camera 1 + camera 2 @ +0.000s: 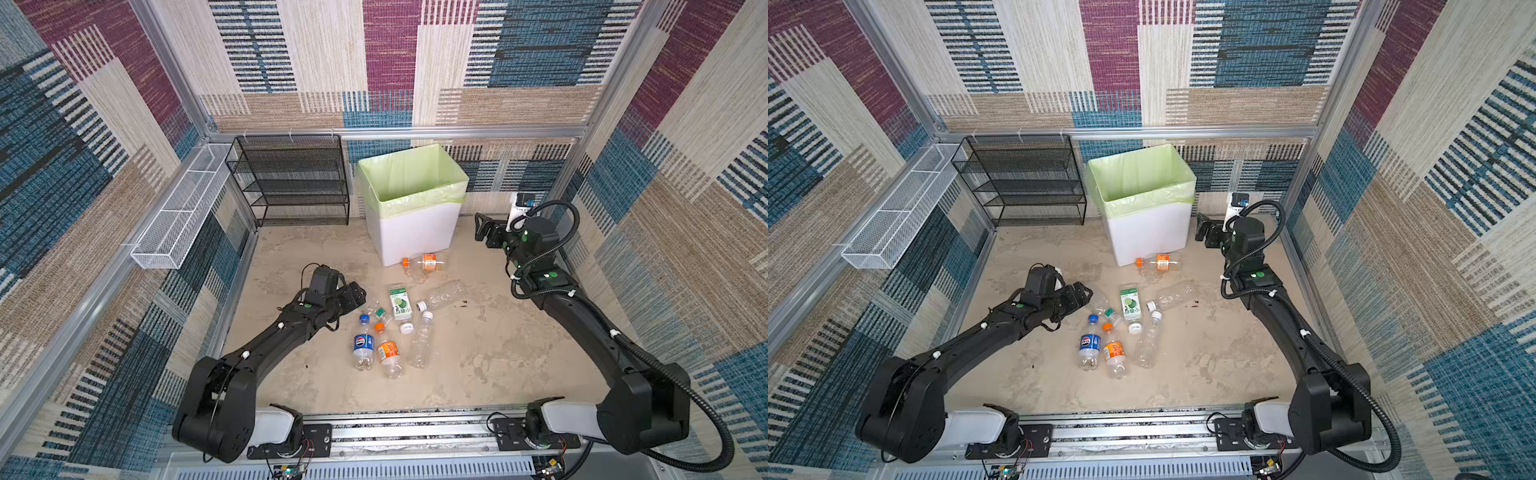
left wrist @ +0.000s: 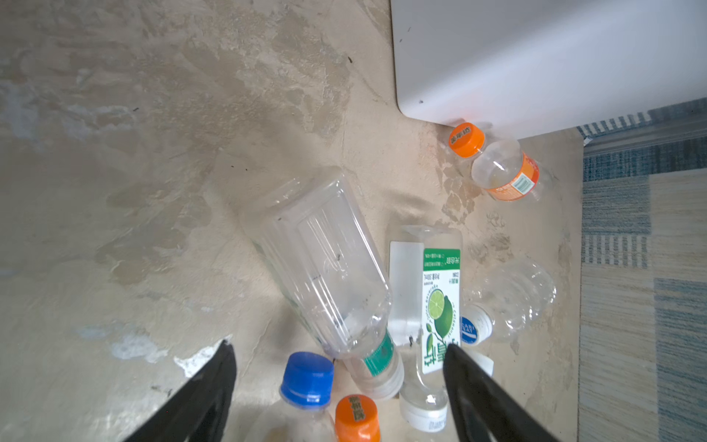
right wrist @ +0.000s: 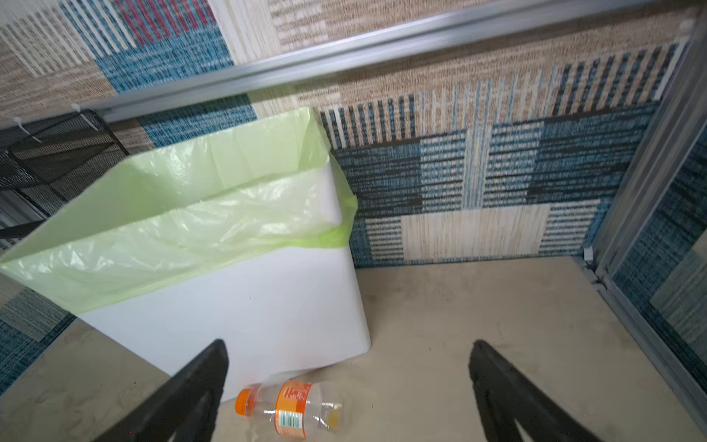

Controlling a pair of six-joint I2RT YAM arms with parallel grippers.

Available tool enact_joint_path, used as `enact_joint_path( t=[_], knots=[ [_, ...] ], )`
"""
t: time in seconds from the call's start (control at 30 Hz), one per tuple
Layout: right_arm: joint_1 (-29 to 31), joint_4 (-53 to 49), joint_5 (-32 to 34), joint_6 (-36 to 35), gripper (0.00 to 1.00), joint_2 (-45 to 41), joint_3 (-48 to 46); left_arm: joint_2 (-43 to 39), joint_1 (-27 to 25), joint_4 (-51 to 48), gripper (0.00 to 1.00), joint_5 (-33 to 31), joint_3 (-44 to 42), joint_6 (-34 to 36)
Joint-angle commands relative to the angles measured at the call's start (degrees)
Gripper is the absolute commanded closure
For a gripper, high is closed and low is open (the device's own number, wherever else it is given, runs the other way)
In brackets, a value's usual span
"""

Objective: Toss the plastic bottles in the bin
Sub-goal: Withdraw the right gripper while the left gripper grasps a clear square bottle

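Bottles [image 1: 363, 345] of thin, mostly clear plastic lay on their sides on the mottled beige tabletop [image 1: 478, 361]; none of those in view was inside the bin [image 1: 415, 237]. The bin was a tall rectangular container with smooth matte white walls. A translucent pale green bag, wrinkled and glossy, was folded over its rim. It stood at the back of the table, just beside the black wire-mesh rack [image 1: 291, 183].

One orange-labelled bottle [image 3: 290, 415] with an orange cap lay just beside the foot of the bin's front wall. Six others formed a loose cluster near the table's centre:
- a flat-sided bottle with a green lime label [image 2: 440, 306]
- a crumpled unlabelled bottle [image 1: 446, 295] with a white cap
- a ribbed clear bottle [image 2: 325, 268] with a green neck band
- a blue-capped cola bottle [image 1: 1090, 345]
- a second orange-labelled bottle [image 1: 388, 353]
- a slim clear bottle [image 1: 422, 345] with a white cap

Left gripper [image 2: 338, 352] hung low at the left edge of the cluster. Its black fingers [image 2: 214, 382] were spread wide, the ribbed bottle lay ahead between them, and nothing was gripped. Right gripper [image 3: 348, 352] was raised to the right of the bin, its fingers fully apart and empty.
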Motion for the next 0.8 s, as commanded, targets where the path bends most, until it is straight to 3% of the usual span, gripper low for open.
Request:
enact_joint_path(
  t=[0.0,0.37,0.77],
  knots=[
    [-0.4,-0.3,-0.7,3.1,0.01,-1.7,-3.1,2.7,-0.1,-1.3,0.14,0.1,2.9,-2.8],
    [-2.1,-0.3,-1.5,3.6,0.01,-3.9,-5.9,15.6,-0.4,-2.9,0.13,2.7,11.3,-5.0],
    [-3.0,-1.0,0.0,4.4,0.01,-5.2,-7.0,29.4,-0.4,-10.5,0.18,6.8,26.2,5.9]
  ],
)
